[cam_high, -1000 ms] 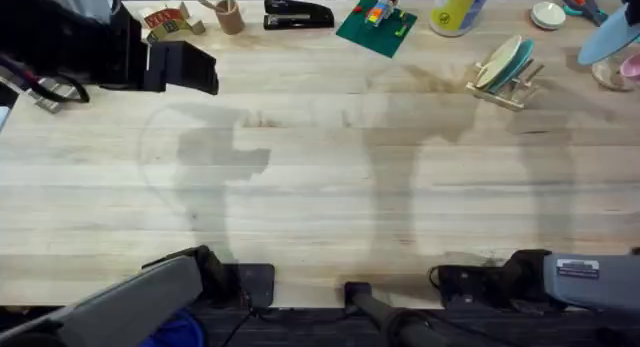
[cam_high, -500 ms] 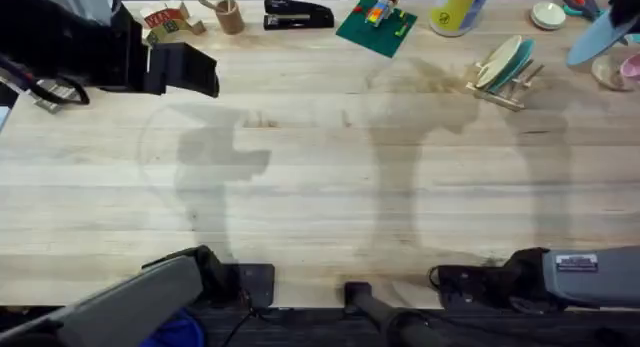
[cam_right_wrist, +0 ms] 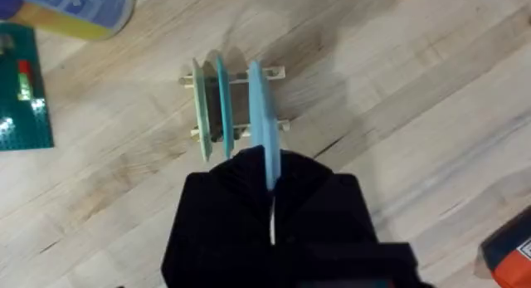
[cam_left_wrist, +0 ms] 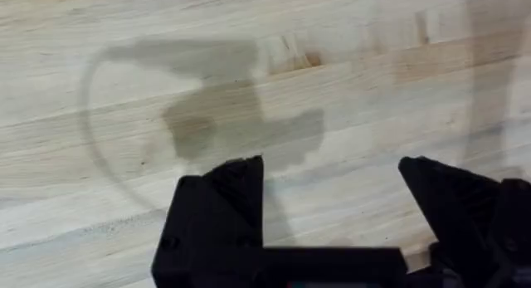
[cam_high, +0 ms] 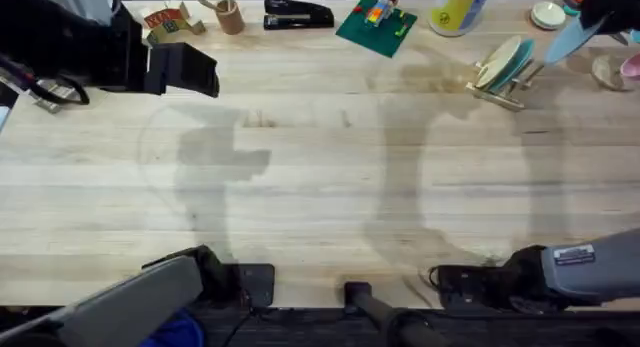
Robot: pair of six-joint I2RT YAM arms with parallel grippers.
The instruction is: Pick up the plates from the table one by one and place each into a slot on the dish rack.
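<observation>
The right claw (cam_right_wrist: 270,197) grips the light blue plate (cam_right_wrist: 264,126) on its edge, just above the dish rack (cam_right_wrist: 236,105). Next it must lower it into the empty slot. The left claw (cam_left_wrist: 332,205) hangs open over the desk (cam_high: 320,187).

pale planked wood bench (cam_high: 320,187), matt, visible grain, faint darker stains. light unfinished wood dish rack (cam_right_wrist: 236,114). smooth pastel plastic plates: light blue (cam_right_wrist: 264,122), teal (cam_right_wrist: 222,101), cream (cam_right_wrist: 199,109). matt black plastic hand (cam_left_wrist: 332,213). studded green plastic baseplate (cam_high: 375,29).
</observation>
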